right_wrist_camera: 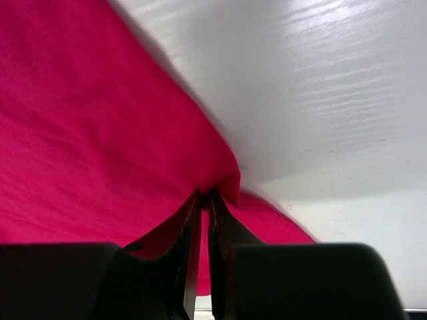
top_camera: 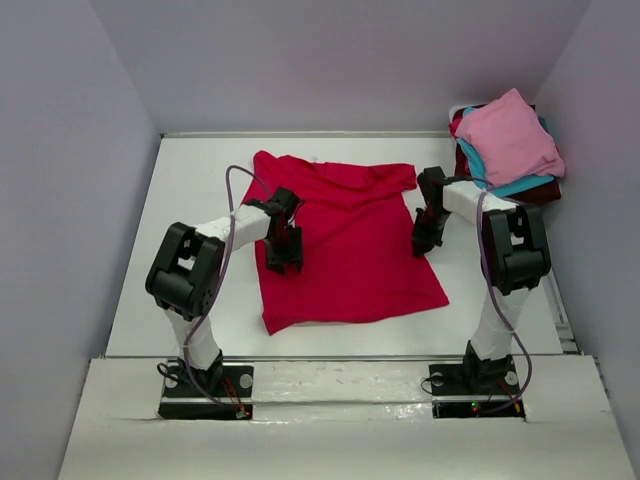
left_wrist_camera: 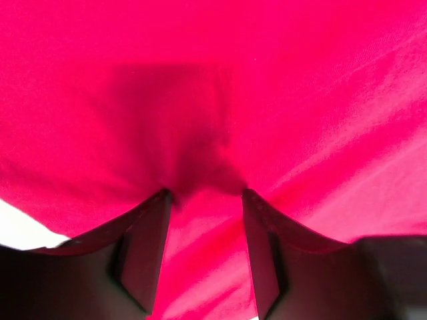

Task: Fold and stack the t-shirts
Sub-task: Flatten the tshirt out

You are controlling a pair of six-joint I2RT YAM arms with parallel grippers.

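Observation:
The crimson-red t-shirt (top_camera: 350,240) lies spread flat on the white table. My left gripper (top_camera: 283,250) is over the shirt's left edge. In the left wrist view its jaws (left_wrist_camera: 205,195) stand open, tips pressed into the red cloth (left_wrist_camera: 267,100), which puckers between them. My right gripper (top_camera: 425,238) is at the shirt's right edge. In the right wrist view it (right_wrist_camera: 205,195) is shut on a pinch of the red hem (right_wrist_camera: 100,133). A folded light pink shirt (top_camera: 510,135) tops a pile with a teal-blue shirt (top_camera: 520,186) and a dark maroon shirt (top_camera: 545,192) at the back right.
The white table (top_camera: 190,200) is walled in by grey panels on the left, back and right. The shirt pile sits in the back right corner, close to the right arm's elbow (top_camera: 515,245). Bare table shows beside the hem in the right wrist view (right_wrist_camera: 320,100).

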